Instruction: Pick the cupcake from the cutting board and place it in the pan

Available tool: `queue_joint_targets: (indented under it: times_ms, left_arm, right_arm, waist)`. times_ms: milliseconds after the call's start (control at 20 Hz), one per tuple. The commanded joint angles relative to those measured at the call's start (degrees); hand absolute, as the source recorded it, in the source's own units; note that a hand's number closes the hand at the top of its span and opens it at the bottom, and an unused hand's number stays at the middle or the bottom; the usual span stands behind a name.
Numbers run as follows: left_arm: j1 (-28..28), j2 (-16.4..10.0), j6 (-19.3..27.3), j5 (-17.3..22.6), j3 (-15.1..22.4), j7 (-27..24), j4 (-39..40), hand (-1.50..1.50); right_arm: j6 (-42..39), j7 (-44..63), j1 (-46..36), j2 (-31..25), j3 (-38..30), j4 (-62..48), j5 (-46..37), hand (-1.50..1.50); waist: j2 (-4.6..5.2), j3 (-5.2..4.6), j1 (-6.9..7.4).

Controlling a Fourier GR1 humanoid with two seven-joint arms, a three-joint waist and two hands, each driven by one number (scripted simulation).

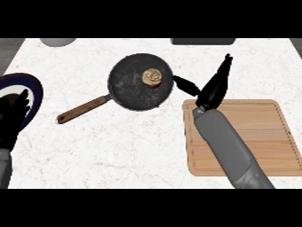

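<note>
The cupcake (pixel 152 77), tan with swirled frosting, sits inside the dark round pan (pixel 132 88), toward its right side. The pan's brown wooden handle (pixel 83 109) points down and left. My right hand (pixel 213 86) hovers just right of the pan, above the far left corner of the wooden cutting board (pixel 264 142); its fingers are straight and pointing away, the thumb spread toward the pan, holding nothing. My left hand (pixel 8 119) rests at the left edge with its fingers up, over a plate.
A round plate (pixel 29 86) with a dark blue rim lies at the left edge under my left hand. A grey rounded object (pixel 57 41) and a dark flat object (pixel 203 41) sit at the counter's far edge. White marble counter surrounds everything.
</note>
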State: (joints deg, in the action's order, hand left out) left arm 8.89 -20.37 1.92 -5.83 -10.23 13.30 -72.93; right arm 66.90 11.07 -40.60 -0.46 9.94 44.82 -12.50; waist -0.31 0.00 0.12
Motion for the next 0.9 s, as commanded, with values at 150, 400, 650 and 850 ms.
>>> queue_joint_targets:
  times_ms: [150, 400, 650, 850]
  left_arm:
    - [-4.3, 1.1, 1.5, -1.0, 0.1, 0.2, -3.7, 0.0]
    - [-5.0, 2.8, 2.5, -1.6, 1.2, 2.6, -5.8, 0.0]
    - [-1.0, 2.4, 1.8, -1.2, 0.0, 0.4, -1.8, 0.0]
    - [-6.4, 1.0, -0.6, -0.7, -0.3, 0.9, -7.4, 0.0]
  right_arm:
    - [-3.4, 8.5, 17.2, -6.2, 7.0, 23.3, -4.5, -1.5]
    - [-6.3, 11.0, 34.1, -11.7, 11.1, 41.4, -6.3, -1.5]
    - [-9.1, 15.0, 46.7, -18.4, 12.1, 57.0, -9.8, -1.5]
    - [-10.4, 13.6, 56.0, -22.2, 10.9, 66.2, -8.8, -1.5]
  waist:
    - [-0.64, -0.1, -1.96]
    - [-0.46, -0.04, -1.95]
    - [0.06, -0.05, -1.51]
    - [0.08, 0.02, -0.71]
